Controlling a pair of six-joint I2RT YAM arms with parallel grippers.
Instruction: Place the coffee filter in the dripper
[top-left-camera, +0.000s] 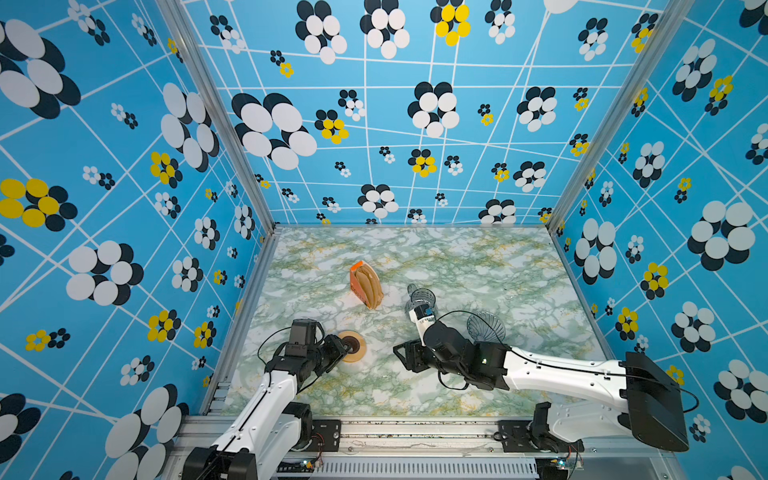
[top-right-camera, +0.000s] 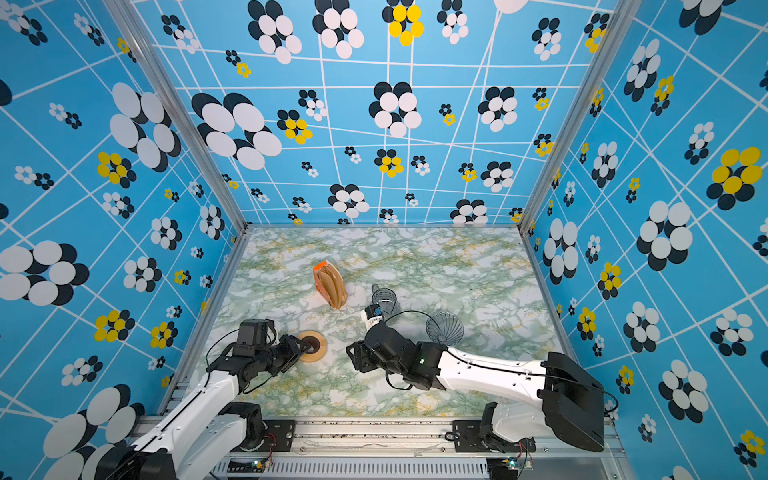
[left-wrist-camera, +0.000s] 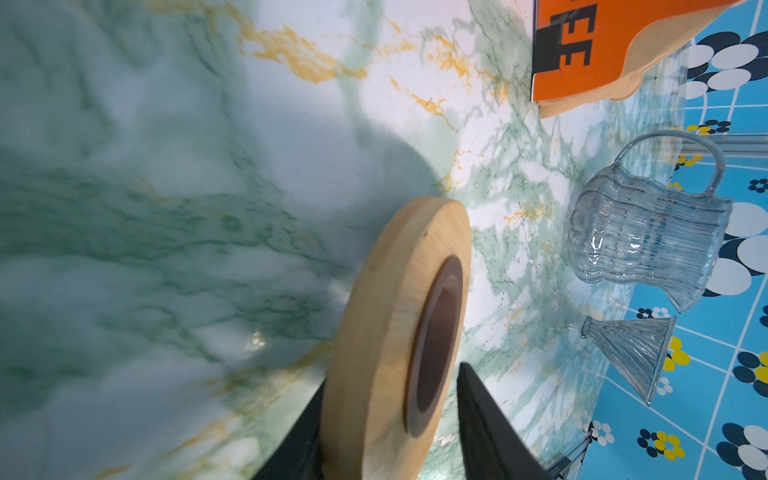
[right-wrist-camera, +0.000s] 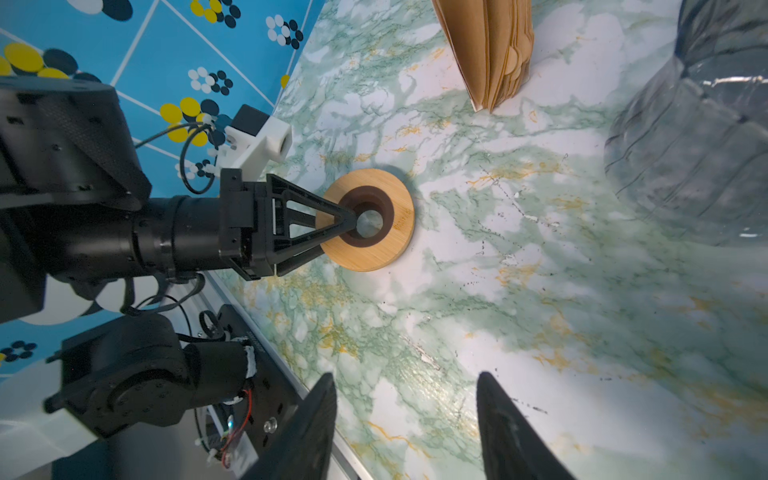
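The dripper (top-left-camera: 486, 328) (top-right-camera: 444, 328), a clear ribbed glass cone, sits on the marble table to the right of centre; the left wrist view shows it (left-wrist-camera: 631, 357) too. No single coffee filter lies apart; tan papers stand stacked in the orange packet (top-left-camera: 365, 284) (top-right-camera: 329, 284) (left-wrist-camera: 590, 50). My left gripper (top-left-camera: 347, 345) (top-right-camera: 305, 343) (left-wrist-camera: 390, 374) straddles the rim of a wooden ring (top-left-camera: 358, 352) (top-right-camera: 319, 352) (left-wrist-camera: 399, 291) (right-wrist-camera: 386, 245), with a gap at one finger. My right gripper (top-left-camera: 399, 353) (top-right-camera: 357, 355) (right-wrist-camera: 405, 382) is open and empty, low over the table, left of the dripper.
A clear glass jug (top-left-camera: 420, 299) (top-right-camera: 384, 299) (left-wrist-camera: 644, 232) with a handle stands between the packet and the dripper, just beyond the right wrist. Patterned blue walls close in the table (top-left-camera: 478, 257) on three sides. A metal rail runs along its front edge.
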